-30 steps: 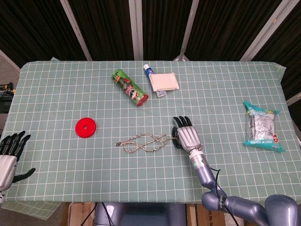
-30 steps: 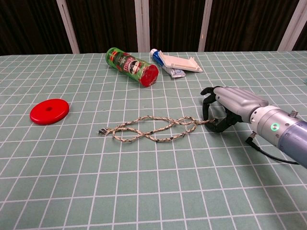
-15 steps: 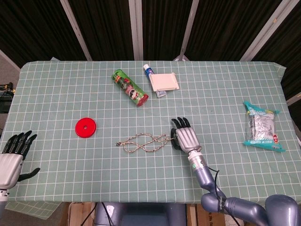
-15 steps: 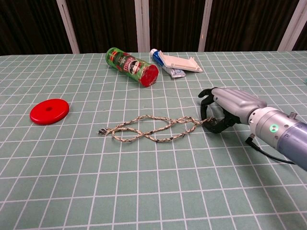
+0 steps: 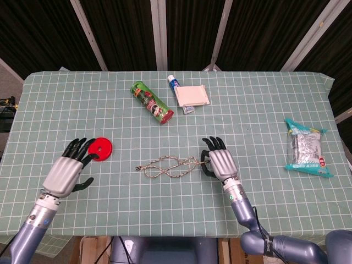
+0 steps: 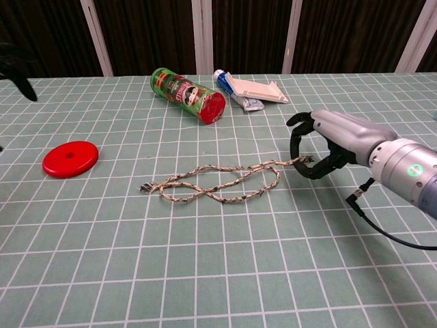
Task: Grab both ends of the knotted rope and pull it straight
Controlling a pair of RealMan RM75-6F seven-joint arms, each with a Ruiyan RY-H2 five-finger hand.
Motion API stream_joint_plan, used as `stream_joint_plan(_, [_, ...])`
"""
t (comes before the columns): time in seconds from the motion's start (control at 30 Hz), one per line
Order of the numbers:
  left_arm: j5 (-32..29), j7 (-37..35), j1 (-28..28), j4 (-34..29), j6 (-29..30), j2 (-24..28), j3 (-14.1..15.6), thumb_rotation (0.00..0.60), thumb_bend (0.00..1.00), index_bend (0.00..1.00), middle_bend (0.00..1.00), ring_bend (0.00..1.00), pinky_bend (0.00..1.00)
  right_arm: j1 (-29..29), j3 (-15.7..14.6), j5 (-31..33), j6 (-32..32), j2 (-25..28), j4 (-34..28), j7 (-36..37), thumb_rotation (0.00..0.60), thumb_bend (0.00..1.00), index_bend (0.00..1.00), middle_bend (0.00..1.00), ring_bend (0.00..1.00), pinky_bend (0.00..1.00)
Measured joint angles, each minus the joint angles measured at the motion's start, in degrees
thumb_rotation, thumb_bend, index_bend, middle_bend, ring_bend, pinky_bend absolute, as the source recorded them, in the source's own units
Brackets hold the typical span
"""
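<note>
The table is wearing a green cloth with white squares. The green chip can is lying on its side, and its label has a face with a moustache, but I cannot read the words on it. The snack bag has red and blue marks that are too small to read. The white box is sitting on a toothpaste tube with a blue end; no words are showing clearly there.

Only the head view is showing the snack bag, far on the right side. It is also showing the whole left hand. That hand is hanging open with fingers spread, holding nothing, with its fingertips just beside the red disc. In the chest view only some dark fingertips are poking in at the top left corner.

The knotted rope is lying loose in the middle of the table. The right hand is pinching the rope's right end, and that end is lifting off the cloth.
</note>
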Motion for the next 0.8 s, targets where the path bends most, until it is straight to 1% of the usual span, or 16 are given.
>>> stream_joint_plan(0.17, [-8.3, 8.8, -5.0, 0.2, -3.0, -8.7, -2.8, 0.600, 0.34, 0.40, 0.07, 0.00, 0.00, -0.5, 0.2, 0.6, 0.9, 2.4, -2.9, -0.8, 0.600, 0.50, 0.61, 0.15, 0.00, 0.00])
stream_joint_plan(0.33, [-15.2, 15.7, -8.6, 3.4, -3.8, -16.2, -4.1, 0.600, 0.34, 0.42, 0.09, 0.00, 0.00, -1.0, 0.3, 1.2, 1.6, 4.4, -4.9, -1.3, 0.600, 0.50, 0.61, 0.15, 0.00, 0.00])
stream_joint_plan(0.6, [-23.6, 19.3, -11.9, 10.0, -3.6, -24.4, -5.0, 0.600, 0.36, 0.45, 0.10, 0.00, 0.00, -1.3, 0.0, 2.0, 2.0, 5.6, -6.0, -1.3, 0.600, 0.50, 0.61, 0.15, 0.00, 0.00])
stream_joint_plan(0.8, [-27.8, 21.5, -14.3, 14.1, -2.9, -29.3, -5.6, 0.600, 0.41, 0.47, 0.10, 0.00, 0.00, -1.3, -0.1, 2.3, 2.2, 5.8, -6.1, -1.3, 0.600, 0.50, 0.61, 0.15, 0.00, 0.00])
